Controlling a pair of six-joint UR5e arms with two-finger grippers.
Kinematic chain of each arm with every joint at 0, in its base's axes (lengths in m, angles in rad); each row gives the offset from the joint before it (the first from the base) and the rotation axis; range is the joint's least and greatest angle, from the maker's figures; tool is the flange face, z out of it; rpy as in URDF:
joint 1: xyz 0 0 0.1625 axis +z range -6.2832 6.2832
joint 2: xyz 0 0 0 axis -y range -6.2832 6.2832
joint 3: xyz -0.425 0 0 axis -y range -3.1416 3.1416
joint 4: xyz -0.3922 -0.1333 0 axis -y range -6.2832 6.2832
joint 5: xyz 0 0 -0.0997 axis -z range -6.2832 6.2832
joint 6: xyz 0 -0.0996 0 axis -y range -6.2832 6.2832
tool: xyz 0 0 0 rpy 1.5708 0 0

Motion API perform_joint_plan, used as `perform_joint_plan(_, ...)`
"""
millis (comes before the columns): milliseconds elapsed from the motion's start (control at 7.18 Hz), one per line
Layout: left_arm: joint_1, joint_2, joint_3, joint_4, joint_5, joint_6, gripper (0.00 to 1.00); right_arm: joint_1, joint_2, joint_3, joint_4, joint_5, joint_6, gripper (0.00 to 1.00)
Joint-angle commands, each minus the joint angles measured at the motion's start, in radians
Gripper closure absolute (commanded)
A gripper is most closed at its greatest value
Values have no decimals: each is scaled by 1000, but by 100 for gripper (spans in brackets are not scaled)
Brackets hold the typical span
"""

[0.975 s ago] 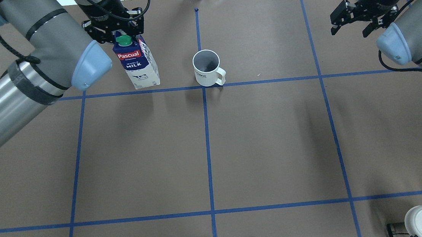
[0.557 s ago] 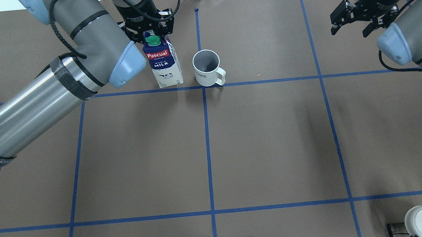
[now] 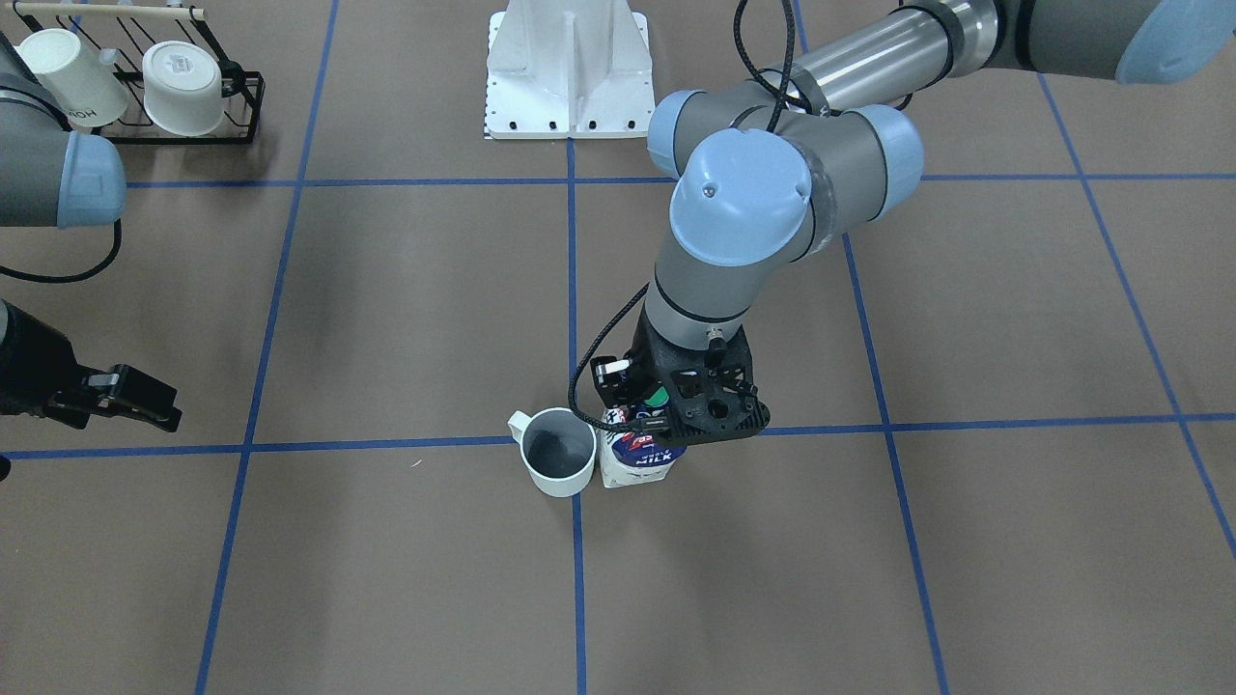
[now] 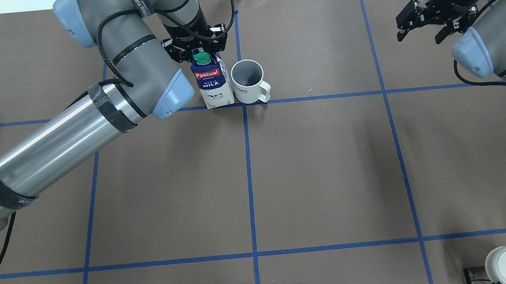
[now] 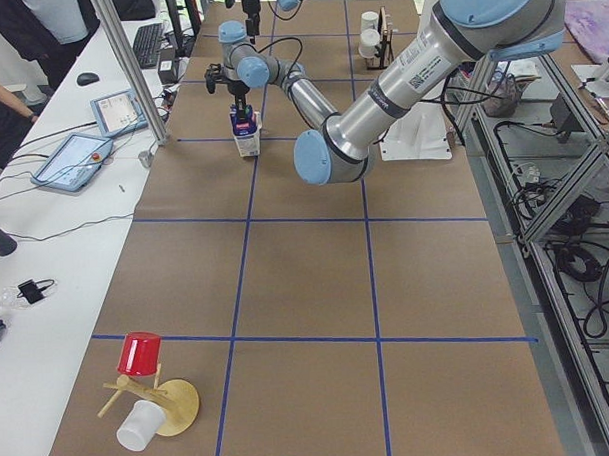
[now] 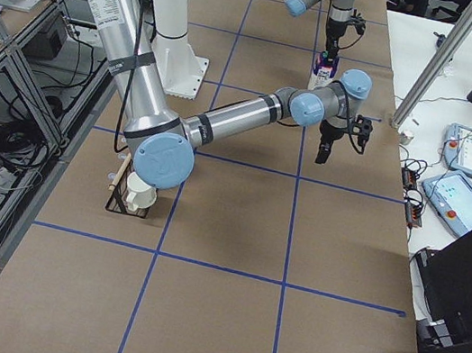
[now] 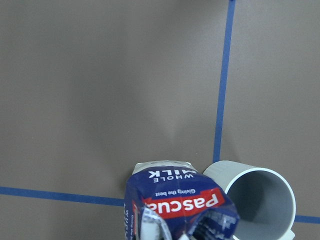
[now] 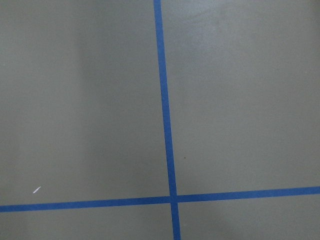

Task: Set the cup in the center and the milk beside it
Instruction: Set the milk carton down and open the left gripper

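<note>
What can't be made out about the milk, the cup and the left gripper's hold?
- The milk and the cup: gap too narrow in the overhead view to tell touching from apart.
- Finger contact of the left gripper: hidden by its own body, front-facing view.
- The cup, exterior left view: hidden behind the milk.
- Cup lettering: curves out of sight, overhead.

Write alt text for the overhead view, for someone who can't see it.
The robot's left hand grips the top of an upright milk carton standing close beside a white cup, where blue tape lines cross at the far middle of a brown table. The right hand hangs open and empty at the far right.
</note>
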Motion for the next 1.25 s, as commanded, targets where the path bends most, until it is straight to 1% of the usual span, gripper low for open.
perform_joint_plan(0, 3, 7, -40, 2, 34, -4, 2, 0, 4, 0, 0, 7, -7, 0)
perform_joint_plan(139, -5, 12, -89, 39, 31, -4, 2, 8, 4, 2, 0, 10, -60, 0)
perform_joint_plan(278, -41, 15, -175, 156, 23, 7, 2, 13, -2, 3, 2, -4, -164, 0)
perform_joint_plan(418, -110, 49, -309, 309, -25, 74, 2, 31, -29, -1, 6, -18, -268, 0)
perform_joint_plan(557, -180, 213, -516, 384, -59, 235, 2, 87, -55, -10, 12, -16, -380, 0)
perform_joint_plan(696, -251, 435, -674, 381, -88, 358, 2, 135, -89, -21, 14, -20, -483, 0)
perform_joint_plan(835, -352, 590, -715, 351, -136, 553, 2, 180, -126, -46, 27, -24, -490, 0)
perform_joint_plan(975, -398, 745, -720, 305, -163, 798, 2, 233, -191, -50, 44, -27, -499, 0)
perform_joint_plan(1114, -484, 915, -695, 217, -161, 975, 2, 284, -201, -96, 95, -20, -501, 0)
